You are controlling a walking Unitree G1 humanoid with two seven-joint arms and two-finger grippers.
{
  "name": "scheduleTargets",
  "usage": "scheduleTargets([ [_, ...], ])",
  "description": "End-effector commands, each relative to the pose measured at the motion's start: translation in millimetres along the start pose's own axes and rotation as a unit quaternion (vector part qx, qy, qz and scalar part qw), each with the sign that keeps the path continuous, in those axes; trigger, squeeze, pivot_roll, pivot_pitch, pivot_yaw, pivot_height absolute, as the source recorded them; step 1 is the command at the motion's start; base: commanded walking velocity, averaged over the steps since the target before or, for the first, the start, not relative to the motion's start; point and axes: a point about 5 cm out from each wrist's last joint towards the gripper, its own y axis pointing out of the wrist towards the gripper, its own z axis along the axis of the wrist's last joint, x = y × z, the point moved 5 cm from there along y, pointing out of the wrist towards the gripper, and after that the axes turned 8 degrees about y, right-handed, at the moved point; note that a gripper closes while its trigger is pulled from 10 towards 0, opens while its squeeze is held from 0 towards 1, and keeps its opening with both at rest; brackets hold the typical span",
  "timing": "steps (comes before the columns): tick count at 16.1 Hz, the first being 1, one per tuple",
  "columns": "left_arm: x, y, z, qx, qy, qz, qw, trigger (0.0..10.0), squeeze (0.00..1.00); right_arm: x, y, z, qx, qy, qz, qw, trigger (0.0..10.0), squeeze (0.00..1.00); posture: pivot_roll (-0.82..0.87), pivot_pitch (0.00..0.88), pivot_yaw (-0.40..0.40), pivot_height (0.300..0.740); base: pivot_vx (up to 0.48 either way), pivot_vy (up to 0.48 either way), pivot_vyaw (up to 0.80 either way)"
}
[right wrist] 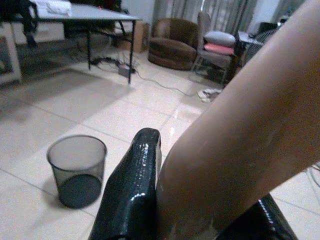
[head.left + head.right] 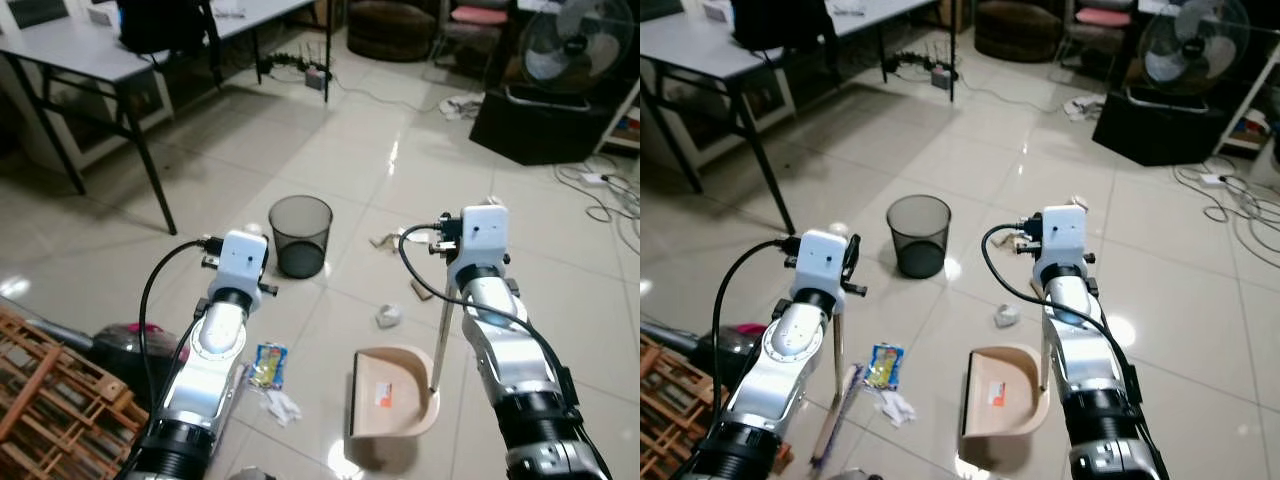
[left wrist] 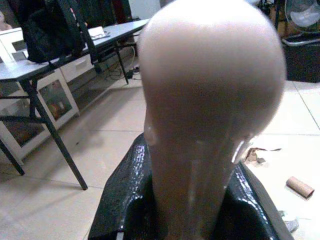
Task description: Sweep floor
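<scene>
Beige plastic is what I have in both pincers: the left pincer point(image 3: 195, 210) is clamped round the rounded top of the broom handle point(image 3: 210, 100), and the right pincer point(image 1: 195, 210) pinches the upright handle of the dustpan point(image 2: 392, 398). The dustpan hangs just above the tiled floor point(image 2: 330, 160) in front of me, and the broom head point(image 2: 840, 415) rests on the floor by my left side.

I judge I am at the start of the sweeping proper, tools in hand and the litter not yet gathered. A crumpled ball of paper point(image 2: 388, 316) lies just beyond the dustpan, a colourful snack wrapper point(image 2: 268, 364) and a white scrap point(image 2: 282, 406) lie to its left, and bits of cardboard point(image 2: 383, 241) lie further out near the black mesh bin point(image 2: 300, 236).

Next I would draw the broom across the wrapper and scrap toward the dustpan while holding it firmly against the floor, so nothing slips beneath.

The wrapper carries print and the dustpan an orange sticker point(image 2: 382, 395), but I cannot read either.
</scene>
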Motion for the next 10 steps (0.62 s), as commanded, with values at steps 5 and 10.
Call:
scheduleTargets([
  [5,-22.8,11.5,-1.5,0.011,0.0,0.072,0.997,10.0,0.0,-10.7,15.1,9.1,0.036,-0.024,0.002,0.999,10.0,0.0,-0.04,0.2,0.048,0.74,0.0,0.0,0.0],
  [10,-14.9,17.9,7.8,0.04,-0.059,0.072,0.995,10.0,0.0,-11.8,16.2,31.8,0.101,-0.01,-0.009,0.995,10.0,0.0,-0.07,0.272,0.075,0.74,0.0,0.0,0.0],
])
